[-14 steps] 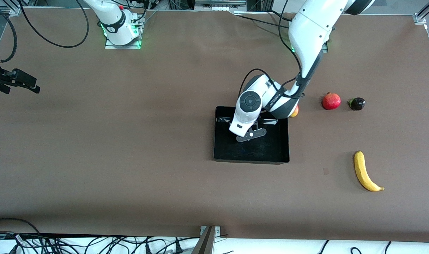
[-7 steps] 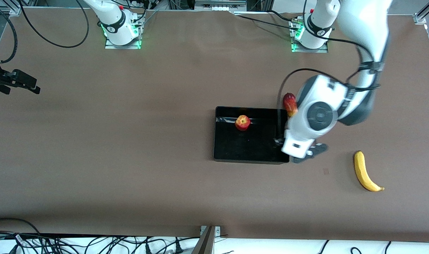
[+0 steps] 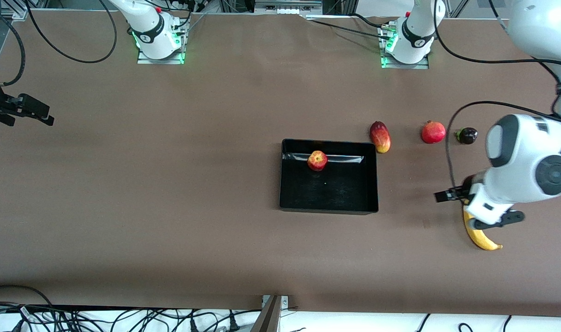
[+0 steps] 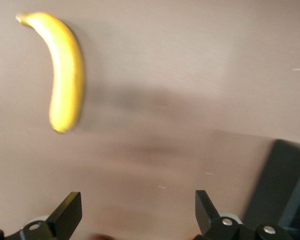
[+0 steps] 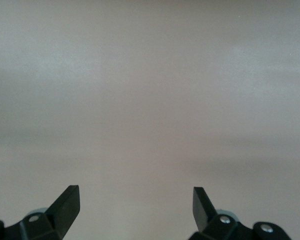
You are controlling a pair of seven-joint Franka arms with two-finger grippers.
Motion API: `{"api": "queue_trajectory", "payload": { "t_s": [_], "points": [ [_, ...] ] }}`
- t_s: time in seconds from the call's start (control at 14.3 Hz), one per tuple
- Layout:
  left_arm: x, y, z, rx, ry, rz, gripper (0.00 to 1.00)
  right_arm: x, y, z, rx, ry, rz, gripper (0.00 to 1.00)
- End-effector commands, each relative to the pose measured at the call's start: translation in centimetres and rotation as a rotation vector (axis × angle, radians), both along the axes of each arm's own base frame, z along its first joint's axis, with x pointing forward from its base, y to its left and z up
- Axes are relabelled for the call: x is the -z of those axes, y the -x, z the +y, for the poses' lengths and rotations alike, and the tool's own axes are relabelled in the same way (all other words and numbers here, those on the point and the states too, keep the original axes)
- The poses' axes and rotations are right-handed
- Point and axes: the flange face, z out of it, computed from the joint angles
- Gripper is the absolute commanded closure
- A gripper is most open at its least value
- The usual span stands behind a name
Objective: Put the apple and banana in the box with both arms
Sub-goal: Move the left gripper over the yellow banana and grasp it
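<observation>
A brown tabletop [image 3: 170, 193] is filling nearly the whole front view, lying under soft, even light. Black cables [image 3: 123, 318] are tangling along a white strip just below the tabletop's near edge. Metal framing [image 3: 287, 7] is showing above the tabletop's top edge.

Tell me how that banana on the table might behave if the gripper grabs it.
The banana lies flat on its curved side, so it probably won't roll, though it may pivot if pinched off-center. Its smooth skin could slip between the open left gripper. Likely bruises under hard squeezing.
</observation>
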Motion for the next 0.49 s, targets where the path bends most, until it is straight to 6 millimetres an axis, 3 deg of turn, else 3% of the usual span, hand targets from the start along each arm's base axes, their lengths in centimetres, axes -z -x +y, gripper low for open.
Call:
{"api": "queue_trajectory", "payload": {
  "t_s": [0.0, 0.21, 0.42],
  "points": [
    [3.6, -0.5, 4.9, 0.111, 0.005, -0.021, 0.00, -0.3, -0.2, -0.1, -0.001, -0.016, -0.010, 0.00],
    [9.4, -0.8, 7.1, 0.167, -0.077, -0.042, 0.00, -0.4, -0.2, -0.1, -0.003, -0.016, -0.012, 0.00],
    [12.1, -0.9, 7.7, 0.158, -0.075, -0.048, 0.00, -0.4, -0.2, -0.1, -0.003, -0.016, -0.013, 0.00]
  ]
}}
